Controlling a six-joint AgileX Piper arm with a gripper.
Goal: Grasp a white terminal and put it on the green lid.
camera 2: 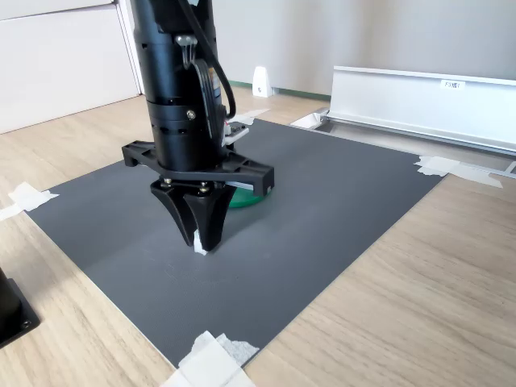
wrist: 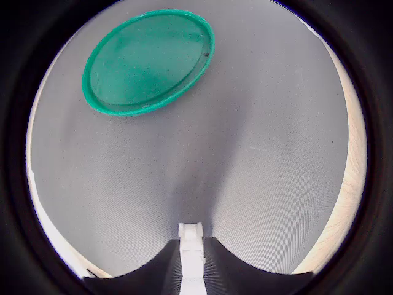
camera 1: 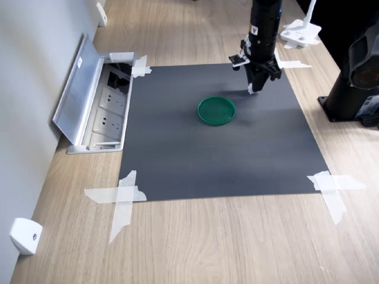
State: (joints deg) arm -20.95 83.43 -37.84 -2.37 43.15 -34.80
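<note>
The gripper (camera 2: 200, 242) points down at the dark mat (camera 1: 237, 165), jaws pinching the white terminal (wrist: 191, 246) just above the surface. The green lid (camera 1: 216, 110) lies near mid-mat, close beside the gripper and apart from it. Bare mat surrounds both, out to the taped corners (camera 1: 121, 195)

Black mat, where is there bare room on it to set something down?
Most of the black mat is bare: the wide stretch from the green lid to the taped near corners in the first exterior view. It is crowded only where the gripper pinches the white terminal.
</note>
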